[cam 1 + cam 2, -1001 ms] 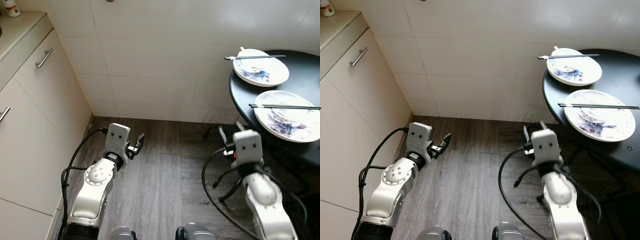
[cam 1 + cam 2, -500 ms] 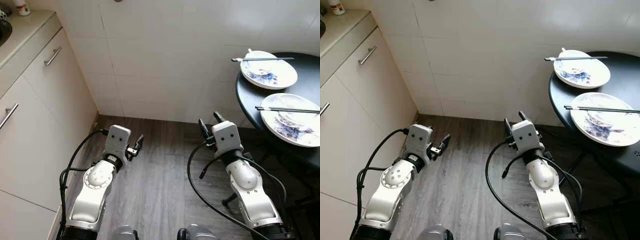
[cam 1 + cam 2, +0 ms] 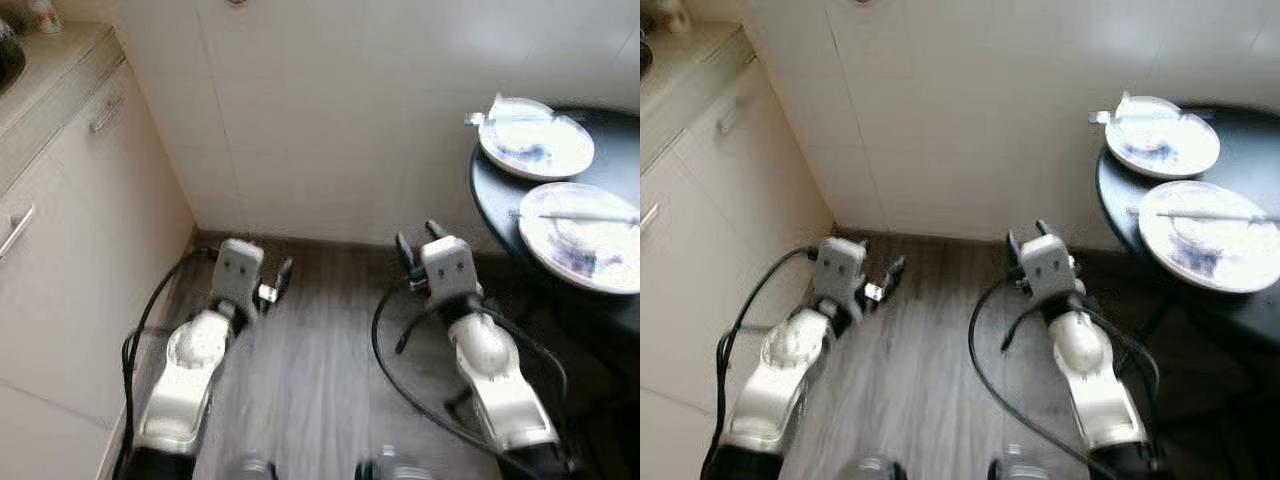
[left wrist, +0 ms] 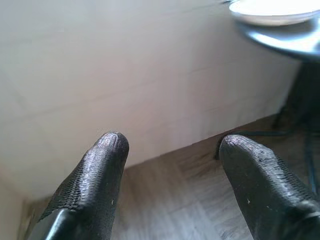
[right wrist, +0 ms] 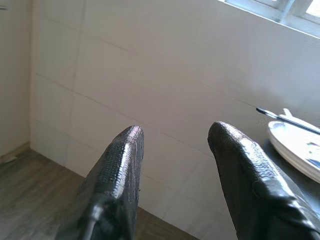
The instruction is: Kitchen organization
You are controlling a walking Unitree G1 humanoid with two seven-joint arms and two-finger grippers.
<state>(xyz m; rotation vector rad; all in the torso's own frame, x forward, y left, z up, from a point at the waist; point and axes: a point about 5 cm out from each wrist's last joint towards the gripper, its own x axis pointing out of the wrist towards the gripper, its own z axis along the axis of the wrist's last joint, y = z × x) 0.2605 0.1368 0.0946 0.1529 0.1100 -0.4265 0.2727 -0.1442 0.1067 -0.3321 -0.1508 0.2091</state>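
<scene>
A blurred view looks down from the robot's head at a corner of a kitchen, with a white tiled wall (image 3: 340, 120) across the back as the landmark. Against the wall's left end stands a run of cream cabinets (image 3: 70, 250) with metal handles under a pale countertop (image 3: 50, 70). In front of the wall lies a grey wood-look floor (image 3: 320, 380). Over that floor, near the cabinets, the left gripper (image 3: 282, 272) is held low with its silver arm, pointing toward the wall; in its wrist view its two black fingers (image 4: 95, 185) stand apart with nothing between them. Further right, the right gripper (image 3: 418, 240) also hovers just short of the wall's base, its black fingers (image 5: 117, 175) likewise spread and empty. At the wall's right end is a round black table (image 3: 590, 300). On it sit two white plates with blue patterning: the farther plate (image 3: 535, 138) close to the wall and the nearer plate (image 3: 585, 235) just in front of it, each with a pair of dark chopsticks (image 3: 580, 216) laid across it. Both grippers are well apart from the table.
</scene>
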